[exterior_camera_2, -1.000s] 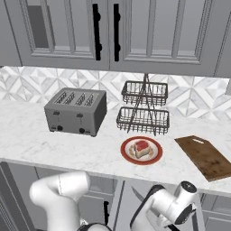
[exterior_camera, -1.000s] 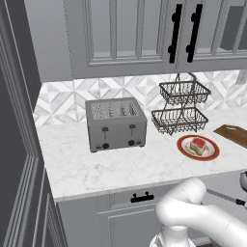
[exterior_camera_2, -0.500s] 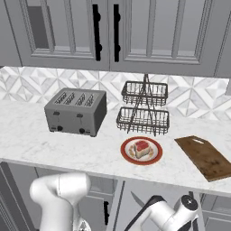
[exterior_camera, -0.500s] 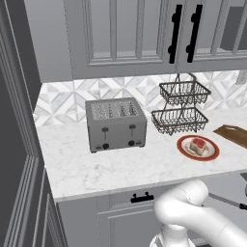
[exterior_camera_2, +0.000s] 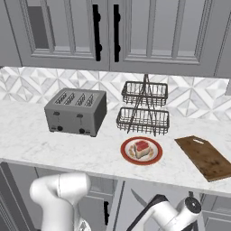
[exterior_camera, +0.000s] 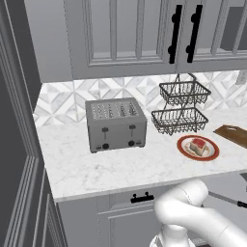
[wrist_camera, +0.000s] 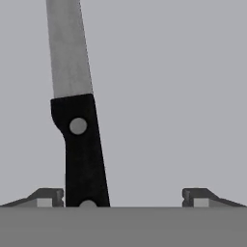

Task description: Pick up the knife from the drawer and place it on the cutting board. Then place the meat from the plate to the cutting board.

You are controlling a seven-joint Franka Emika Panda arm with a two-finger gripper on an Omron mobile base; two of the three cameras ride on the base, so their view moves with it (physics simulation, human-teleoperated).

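Our arm folds low below the surface (exterior_camera_2: 67,149), hand aimed into the drawer (wrist_camera: 183,72). Our gripper (wrist_camera: 123,197) is spread wide, grasping nothing — the knife (wrist_camera: 77,120) lies flat on the drawer floor, handle just beside one fingertip. The meat (exterior_camera_2: 141,148) sits on the plate (exterior_camera_2: 126,146), near the cutting board (exterior_camera_2: 205,158).

Kitchen: toaster (exterior_camera: 116,124), marble counter (exterior_camera: 125,166), cabinets (exterior_camera_2: 135,34)

base views flank arm, share counter (exterior_camera: 120,164); hand view close above knife (wrist_camera: 79,140).
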